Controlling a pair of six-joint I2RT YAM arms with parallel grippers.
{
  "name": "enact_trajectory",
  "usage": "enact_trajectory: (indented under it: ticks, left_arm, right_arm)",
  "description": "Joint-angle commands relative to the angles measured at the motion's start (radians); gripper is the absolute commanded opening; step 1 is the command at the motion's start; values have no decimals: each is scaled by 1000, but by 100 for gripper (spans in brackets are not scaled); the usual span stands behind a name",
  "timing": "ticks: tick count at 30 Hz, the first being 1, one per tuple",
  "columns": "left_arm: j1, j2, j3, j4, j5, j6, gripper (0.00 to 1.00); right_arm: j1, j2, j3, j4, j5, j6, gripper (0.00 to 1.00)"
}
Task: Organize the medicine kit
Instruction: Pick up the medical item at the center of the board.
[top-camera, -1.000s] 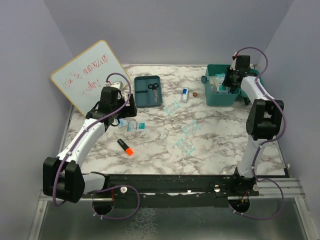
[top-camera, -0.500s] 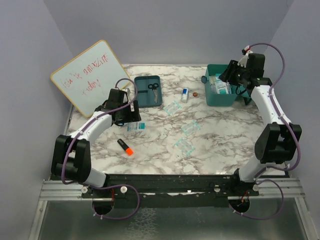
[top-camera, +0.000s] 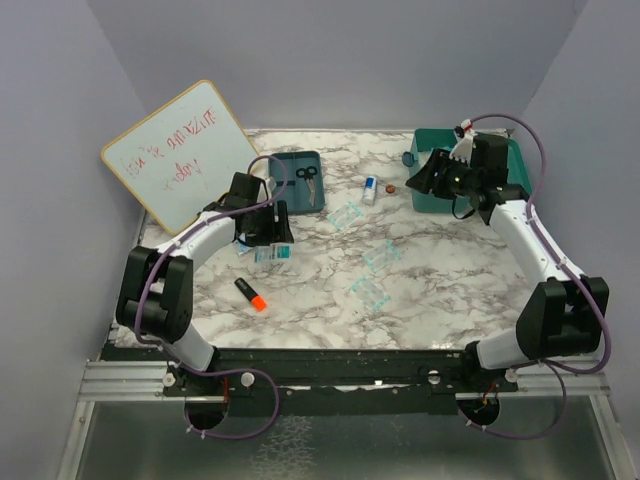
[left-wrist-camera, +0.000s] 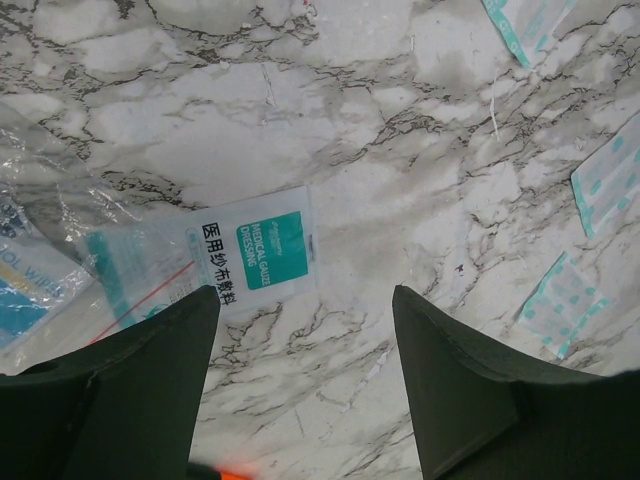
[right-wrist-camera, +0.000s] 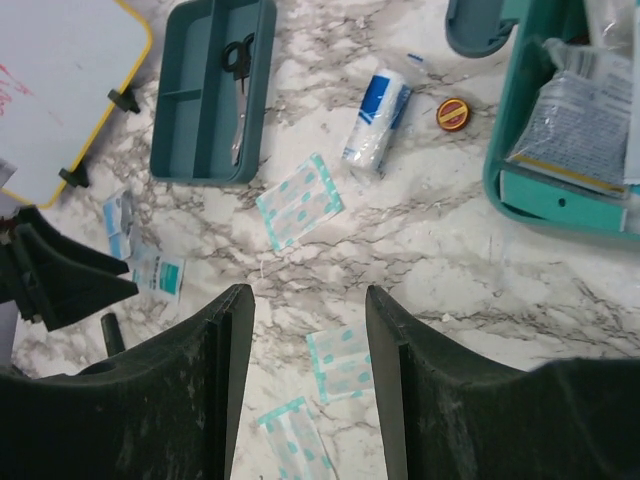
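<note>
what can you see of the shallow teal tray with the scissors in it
The tray is a flat, shallow rectangle with rounded corners, in what looks like teal plastic. Low dividers split it into one long compartment down one side and smaller ones beside it. Black-handled scissors lie lengthwise in the long compartment. The other compartments look empty. The tray lies flat on the marble-patterned table, towards its far edge, just right of the leaning whiteboard.
</note>
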Motion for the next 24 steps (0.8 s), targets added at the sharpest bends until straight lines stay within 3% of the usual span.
enact_trajectory:
  ticks: [1,24]
  left_arm:
    - [-12,48,41,2,35,-14,72]
    - [-110,178,61,49,32,-87,72]
  right_arm:
    - [23,-52,-40,40,-32,16,54]
    - [31,-112,-111,55,-33,5,55]
